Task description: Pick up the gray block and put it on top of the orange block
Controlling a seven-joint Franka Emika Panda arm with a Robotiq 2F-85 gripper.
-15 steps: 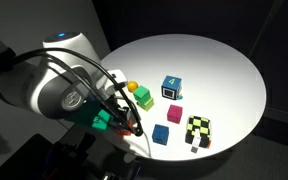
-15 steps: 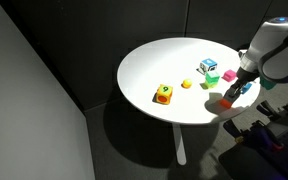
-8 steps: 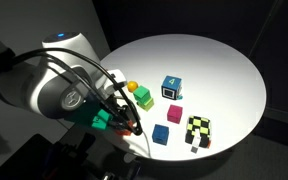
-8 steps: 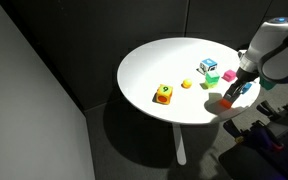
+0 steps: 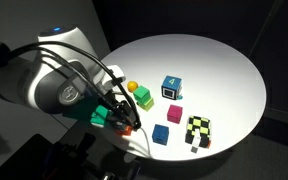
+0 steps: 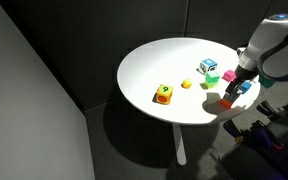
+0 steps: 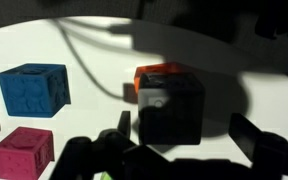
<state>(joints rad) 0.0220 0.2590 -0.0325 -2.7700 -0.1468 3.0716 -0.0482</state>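
- The gripper (image 7: 181, 135) comes in from the bottom of the wrist view. Its two dark fingers (image 7: 262, 148) stand wide apart, one on each side of the gray block (image 7: 171, 110).
- A strip of bright table shows between the block and the finger on the right of the picture. On the other side the gap is lost in shadow, so contact there cannot be judged.
- The gray block lies in deep shadow and looks nearly black. Only a pale round mark on its upper face stands out.
- The gray block covers most of the orange block (image 7: 164, 71). Of the orange one, only a thin band along the far edge and a sliver on the left can be seen.
- The gray block is over the orange one, slightly offset. Whether it rests squarely on it cannot be made out.
- The pair sits close to the edge of the round table (image 5: 214, 60) nearest the robot's base.
- In an exterior view the arm (image 5: 54, 85) and its cables hide that spot almost wholly.
- In an exterior view a small red-orange patch shows just under the gripper, at the table's edge. The gray block there is too small and dark to pick out.
- A blue cube (image 7: 34, 92) and a pink cube (image 7: 22, 155) lie apart from the pair. The pink one is cut off by the bottom edge of the wrist view.
- A checkered cube (image 5: 198, 130) stands further along the same edge of the table.
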